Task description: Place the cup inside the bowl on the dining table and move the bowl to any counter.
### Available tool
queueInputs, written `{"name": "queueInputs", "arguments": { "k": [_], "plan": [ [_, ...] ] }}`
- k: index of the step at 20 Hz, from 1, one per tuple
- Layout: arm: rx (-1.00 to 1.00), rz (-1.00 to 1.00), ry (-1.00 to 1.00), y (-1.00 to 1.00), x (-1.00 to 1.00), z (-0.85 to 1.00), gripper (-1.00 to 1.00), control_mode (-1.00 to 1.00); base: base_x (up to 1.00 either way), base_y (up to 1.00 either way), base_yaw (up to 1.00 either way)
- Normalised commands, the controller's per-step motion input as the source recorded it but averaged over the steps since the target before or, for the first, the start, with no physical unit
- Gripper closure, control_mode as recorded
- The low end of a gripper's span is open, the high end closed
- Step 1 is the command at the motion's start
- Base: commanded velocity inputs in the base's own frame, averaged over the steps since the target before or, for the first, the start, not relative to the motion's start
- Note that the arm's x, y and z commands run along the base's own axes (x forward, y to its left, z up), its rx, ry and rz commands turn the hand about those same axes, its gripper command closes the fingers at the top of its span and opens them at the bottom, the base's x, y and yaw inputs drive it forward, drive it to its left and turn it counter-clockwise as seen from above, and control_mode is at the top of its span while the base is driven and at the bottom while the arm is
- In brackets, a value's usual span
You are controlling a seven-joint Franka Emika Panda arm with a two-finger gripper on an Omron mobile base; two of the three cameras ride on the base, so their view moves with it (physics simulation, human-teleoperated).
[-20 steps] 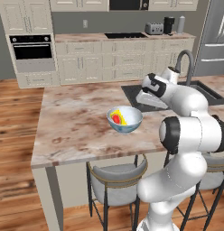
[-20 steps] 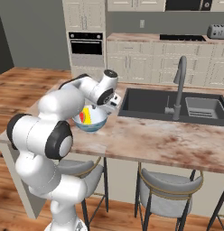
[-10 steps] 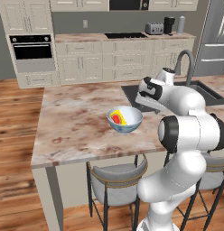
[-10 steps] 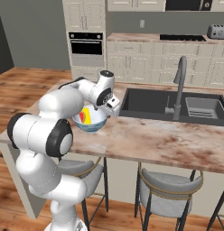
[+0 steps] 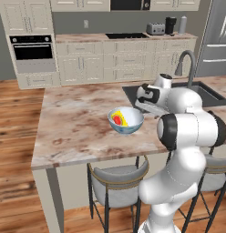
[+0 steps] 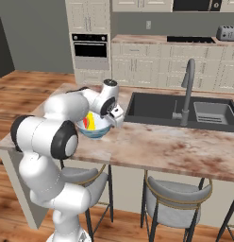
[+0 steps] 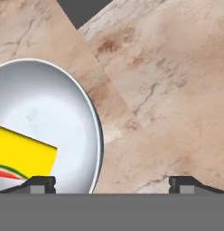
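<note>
The small bright yellow cup with a red watermelon picture on its outside lies tipped on its side within the round wide bowl, white inside and pale blue-grey patterned outside, so the first half of the job looks done and what is left is carrying the bowl away. That bowl sits on the beige-brown marbled stone top of the dining table, near the front edge above a grey metal-framed stool and just beside the dark sunken sink. The two-finger gripper hangs just to the sink side of the bowl, fingers spread as wide as they go and holding nothing. In the hand view the near rim of the bowl runs between the two dark tips, close to the one on the cup's side, with bare stone under the other. My reading is that the coming move turns on this straddle: one finger inside the rim, one outside, then close on the wall. The cup lies close to the inner finger and could be nudged.
</note>
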Motion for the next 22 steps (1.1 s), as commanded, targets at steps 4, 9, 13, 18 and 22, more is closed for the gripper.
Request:
{"name": "queueInputs", "arguments": {
  "k": [4,9,13,18,22],
  "plan": [
    [0.06,-0.04,0.00,-0.01,0.25,-0.22,-1.00,-1.00,0.00,0.00,0.00],
    [0.09,0.00,0.00,0.00,0.36,-0.07,-1.00,-1.00,0.00,0.00,0.00],
    [0.07,0.00,0.00,0.00,0.31,-0.01,-1.00,-1.00,0.00,0.00,0.00],
    [0.02,0.00,0.01,0.00,0.22,-0.12,-1.00,-1.00,0.00,0.00,0.00],
    [0.00,0.00,0.05,0.00,0.04,-0.19,-1.00,-1.00,0.00,0.00,0.00]
  ]
}}
